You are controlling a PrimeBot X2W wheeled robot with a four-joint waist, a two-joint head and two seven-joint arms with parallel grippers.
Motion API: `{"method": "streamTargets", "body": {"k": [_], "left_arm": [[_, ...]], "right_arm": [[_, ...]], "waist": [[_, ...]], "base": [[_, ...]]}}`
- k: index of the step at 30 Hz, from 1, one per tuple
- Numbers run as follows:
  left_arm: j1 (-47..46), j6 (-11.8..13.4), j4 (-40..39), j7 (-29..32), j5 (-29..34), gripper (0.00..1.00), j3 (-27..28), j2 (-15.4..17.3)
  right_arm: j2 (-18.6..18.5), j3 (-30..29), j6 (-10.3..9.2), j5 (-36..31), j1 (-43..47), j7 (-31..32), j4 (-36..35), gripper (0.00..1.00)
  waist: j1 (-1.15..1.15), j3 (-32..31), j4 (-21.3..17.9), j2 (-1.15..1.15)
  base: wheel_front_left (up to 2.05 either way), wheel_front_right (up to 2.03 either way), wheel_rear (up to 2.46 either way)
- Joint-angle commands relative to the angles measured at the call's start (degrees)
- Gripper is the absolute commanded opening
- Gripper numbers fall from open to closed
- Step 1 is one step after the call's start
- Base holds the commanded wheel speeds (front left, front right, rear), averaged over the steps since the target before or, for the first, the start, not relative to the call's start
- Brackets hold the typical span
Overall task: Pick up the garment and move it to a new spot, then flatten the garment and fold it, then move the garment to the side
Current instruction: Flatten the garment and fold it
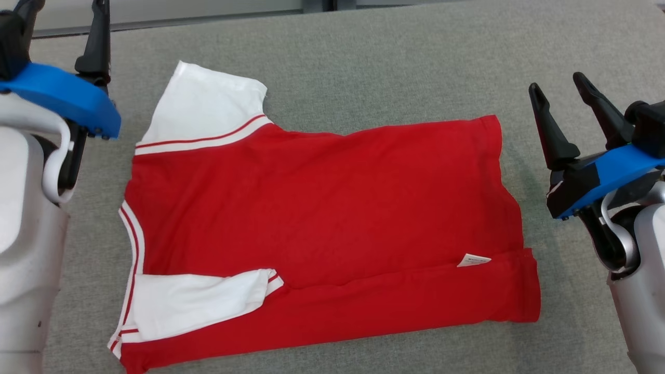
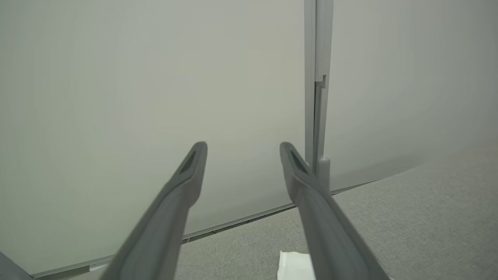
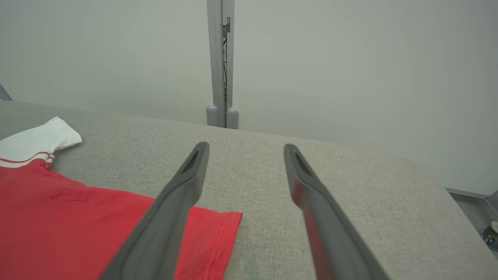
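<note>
The garment (image 1: 322, 223) is a bright red jersey with white sleeves and striped trim, lying flat on the grey table with its near long edge folded over the body. One white sleeve (image 1: 208, 106) sticks out at the far left; the other lies folded in at the near left. My left gripper (image 1: 62, 21) hovers open at the far left, off the cloth. My right gripper (image 1: 558, 88) stands open just right of the garment's right hem. In the right wrist view the red hem (image 3: 97, 225) shows between my open fingers (image 3: 183, 194). A white sleeve corner (image 2: 293, 264) shows between the left fingers.
The grey fabric table (image 1: 389, 62) runs past the garment on all sides, with bare room at the right and far side. Pale wall panels with a grey post (image 3: 220, 62) stand behind the far edge. A small white tag (image 1: 474, 259) lies on the cloth.
</note>
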Motion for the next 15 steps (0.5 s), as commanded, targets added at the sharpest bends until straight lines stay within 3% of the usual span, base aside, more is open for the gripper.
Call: {"method": "streamTargets", "body": {"k": [1, 15], "left_arm": [[-2.6, -0.1, 1.5, 1.1, -1.4, 1.00, -2.1, 0.8], [-15.9, -0.1, 15.1, 13.9, -12.2, 1.00, -19.3, 4.8]], "right_arm": [[-0.7, 0.6, 0.01, 0.7, -1.3, 0.9, -0.5, 1.00], [-1.0, 2.6, 0.01, 3.4, -4.1, 3.4, -4.8, 1.00]], "waist": [[-0.02, 1.5, -0.3, 0.00], [-0.02, 10.0, -4.2, 0.00]], "base": [[0.00, 0.00, 0.00], [0.00, 0.00, 0.00]]}}
